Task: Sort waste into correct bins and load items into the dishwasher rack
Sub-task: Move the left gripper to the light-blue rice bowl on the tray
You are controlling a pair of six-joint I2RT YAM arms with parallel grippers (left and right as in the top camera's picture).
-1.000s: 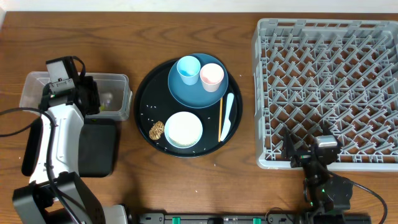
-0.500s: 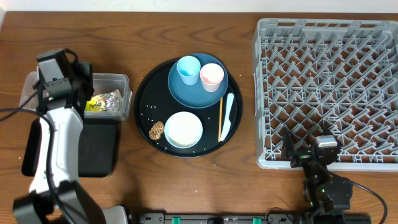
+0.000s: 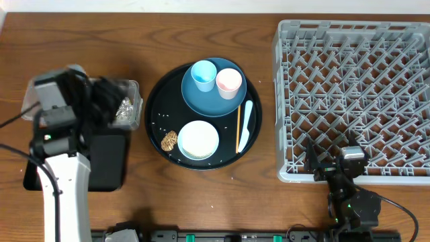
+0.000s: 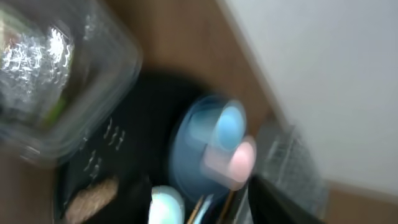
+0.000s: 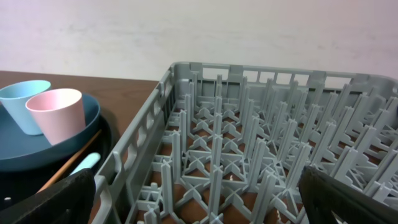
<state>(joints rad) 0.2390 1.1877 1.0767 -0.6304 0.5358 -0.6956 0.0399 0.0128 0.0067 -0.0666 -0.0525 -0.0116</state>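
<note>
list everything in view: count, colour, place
clear plastic rectangular tub: 1, clear, far left
crumpled silver foil: 1, silver, in the tub
shallow black rectangular tray: 1, black, beside tub
large round black tray: 1, black, centre
large dark-blue plate: 1, dark blue, on round tray
light-blue cup: 1, light blue, on plate
pink cup: 1, pink, on plate
pale-blue bowl: 1, pale, on round tray
brown lumpy food piece: 1, brown, beside bowl
loose white rice grains: several, white, on round tray
white spoon: 1, white, right of bowl
thin wooden chopstick: 1, tan, beside spoon
large grey plastic dishwasher rack: 1, grey, right
left gripper: 1, black, over tub
right gripper: 1, black, open, near rack
</note>
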